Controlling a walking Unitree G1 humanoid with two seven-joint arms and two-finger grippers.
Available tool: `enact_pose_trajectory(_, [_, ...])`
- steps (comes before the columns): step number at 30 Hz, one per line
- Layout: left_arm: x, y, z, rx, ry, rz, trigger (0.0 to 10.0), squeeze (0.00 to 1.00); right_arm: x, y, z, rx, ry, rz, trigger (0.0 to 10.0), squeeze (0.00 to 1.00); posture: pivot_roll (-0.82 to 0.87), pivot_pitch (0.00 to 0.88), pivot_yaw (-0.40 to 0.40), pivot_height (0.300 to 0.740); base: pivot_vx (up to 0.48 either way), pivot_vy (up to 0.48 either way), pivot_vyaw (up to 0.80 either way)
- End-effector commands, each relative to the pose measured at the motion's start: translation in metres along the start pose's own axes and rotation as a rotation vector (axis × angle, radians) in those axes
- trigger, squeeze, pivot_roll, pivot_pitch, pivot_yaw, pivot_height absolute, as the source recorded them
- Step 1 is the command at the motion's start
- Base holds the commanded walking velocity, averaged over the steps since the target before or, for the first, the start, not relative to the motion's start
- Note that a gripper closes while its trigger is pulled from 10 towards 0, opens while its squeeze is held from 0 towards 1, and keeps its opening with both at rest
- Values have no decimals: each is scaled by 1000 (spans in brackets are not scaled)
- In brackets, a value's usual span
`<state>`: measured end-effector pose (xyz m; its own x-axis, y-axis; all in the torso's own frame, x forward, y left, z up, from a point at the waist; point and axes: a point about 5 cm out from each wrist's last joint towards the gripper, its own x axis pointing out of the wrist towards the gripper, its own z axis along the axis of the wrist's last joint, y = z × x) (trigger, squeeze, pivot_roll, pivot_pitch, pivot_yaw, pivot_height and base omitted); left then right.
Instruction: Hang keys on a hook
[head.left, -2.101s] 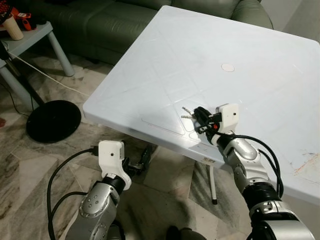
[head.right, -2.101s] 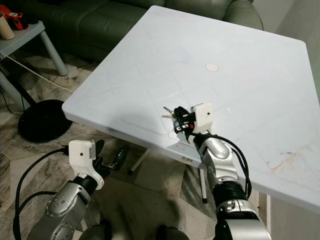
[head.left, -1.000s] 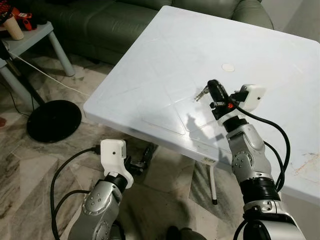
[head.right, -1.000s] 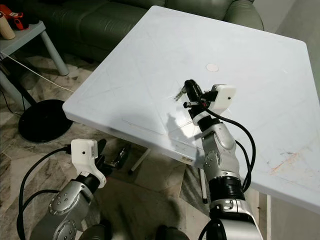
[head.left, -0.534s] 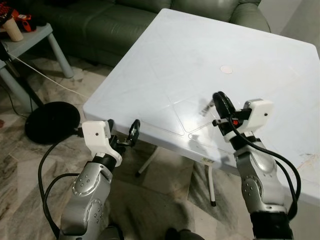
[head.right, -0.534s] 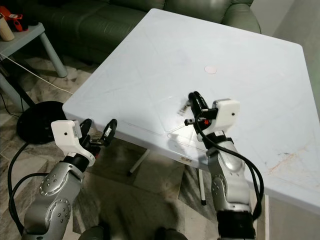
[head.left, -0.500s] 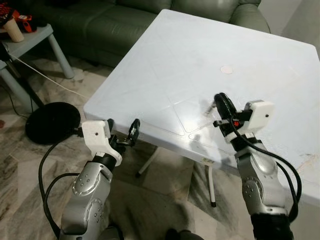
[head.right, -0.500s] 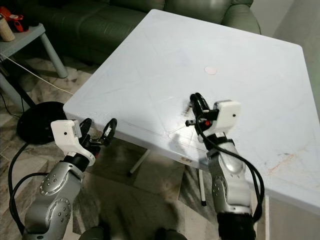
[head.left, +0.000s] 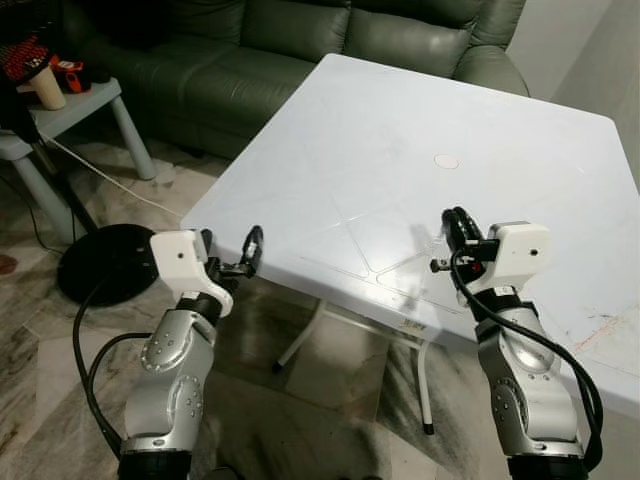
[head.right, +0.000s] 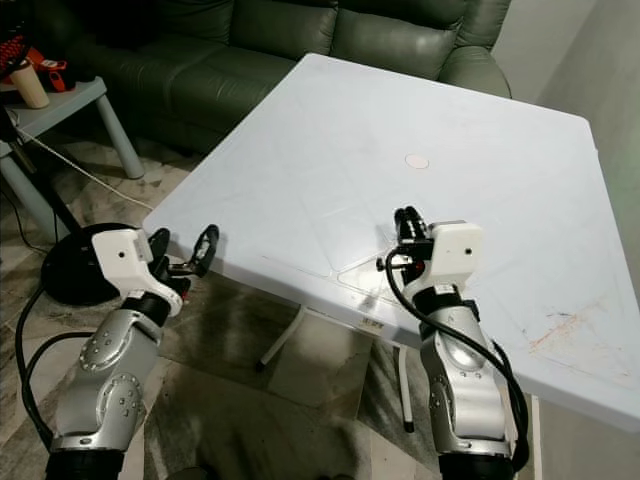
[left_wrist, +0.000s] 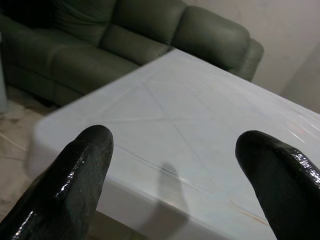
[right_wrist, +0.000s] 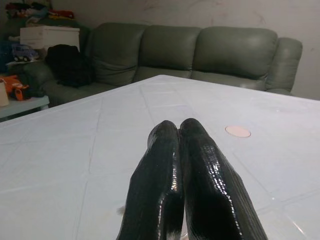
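Observation:
My right gripper (head.left: 453, 222) is raised over the near part of the white table (head.left: 400, 120), its two black fingers (right_wrist: 185, 170) pressed together. The keys are almost wholly hidden in that grip; in the right wrist view a small dark bit (right_wrist: 120, 210) shows beside the fingers. My left gripper (head.left: 230, 246) hangs just off the table's near left edge, above the floor. It is open with nothing between its fingertips (left_wrist: 75, 170).
A green sofa (head.left: 290, 40) stands behind the table. At the far left is a small grey side table (head.left: 70, 110) with a cup and red items. A black round base (head.left: 95, 262) and a white cable lie on the marble floor.
My right gripper has lifted the keys off the table and turned upward. The left arm has risen a little beside the table's edge. The head camera has tilted up.

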<state>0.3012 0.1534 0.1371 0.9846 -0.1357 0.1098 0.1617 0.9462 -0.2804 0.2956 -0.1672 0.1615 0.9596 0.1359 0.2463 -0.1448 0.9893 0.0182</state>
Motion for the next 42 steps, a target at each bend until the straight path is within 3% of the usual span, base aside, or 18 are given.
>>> enact_pose_trajectory(1, [1, 3, 0, 6, -7, 2, 10000, 0, 1, -3, -1, -15, 11, -16, 10000, 0, 45, 58, -71, 732, 0, 0, 0])
enact_pose_trajectory(16, [-1, 11, -6, 21, -7, 35, 10000, 0, -1, -12, -11, -121, 74, -49, 10000, 0, 46, 55, -65, 732, 0, 0, 0])
enact_pose_trajectory(29, [5, 15, -4, 19, -14, 39, 10000, 0, 5, -10, -14, -121, 85, -44, 10000, 0, 46, 33, -60, 732, 0, 0, -775])
enact_pose_trajectory(36, [6, 16, -6, 3, -5, 53, 10000, 0, 6, -11, -14, -123, 86, -45, 10000, 0, 45, 32, -64, 732, 0, 461, -775])
enact_pose_trajectory(42, [6, 15, -7, -13, -1, 66, 10000, 0, 6, -10, -14, -123, 90, -41, 10000, 0, 43, 34, -68, 732, 0, 0, -775])
